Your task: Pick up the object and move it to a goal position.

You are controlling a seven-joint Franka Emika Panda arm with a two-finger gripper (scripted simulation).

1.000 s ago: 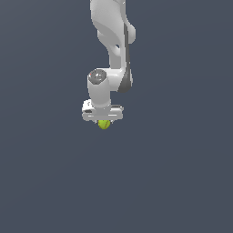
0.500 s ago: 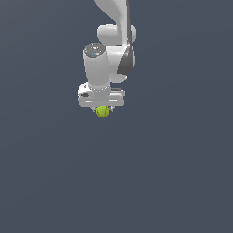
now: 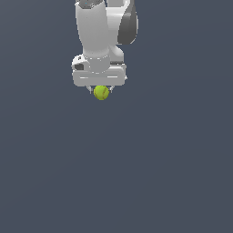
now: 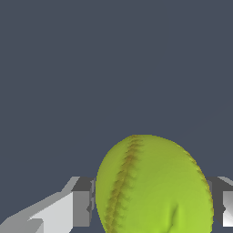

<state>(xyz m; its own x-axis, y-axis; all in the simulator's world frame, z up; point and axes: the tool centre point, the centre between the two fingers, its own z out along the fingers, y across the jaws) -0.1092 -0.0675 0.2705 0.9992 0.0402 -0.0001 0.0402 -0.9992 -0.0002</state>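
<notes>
The gripper (image 3: 101, 90) points straight down from the white arm, and its two short fingers are pinched on the ball (image 3: 101, 93), one on each side. In the exterior view only the finger ends show, poking out beneath the wide white gripper body at about 9 and 3 o'clock of the ball. The ball hangs just under that body and is clearly narrower than it.

The wrist view shows the grip up close: the ball (image 4: 154, 186) fills the space between the two fingers (image 4: 82, 202), whose grey pads meet its sides at 9 o'clock and 3 o'clock. The ball is yellow-green, with a thin reddish stitched seam curving down its face and a second seam along its far edge.

Around the ball there is only the plain dark blue-grey worktop (image 3: 159, 173), which fills the rest of both views. In the exterior view the ball sits high in the scene, near 12 o'clock from the centre, with the arm's thick white links and a dark grey joint cover rising above the gripper and out of view.
</notes>
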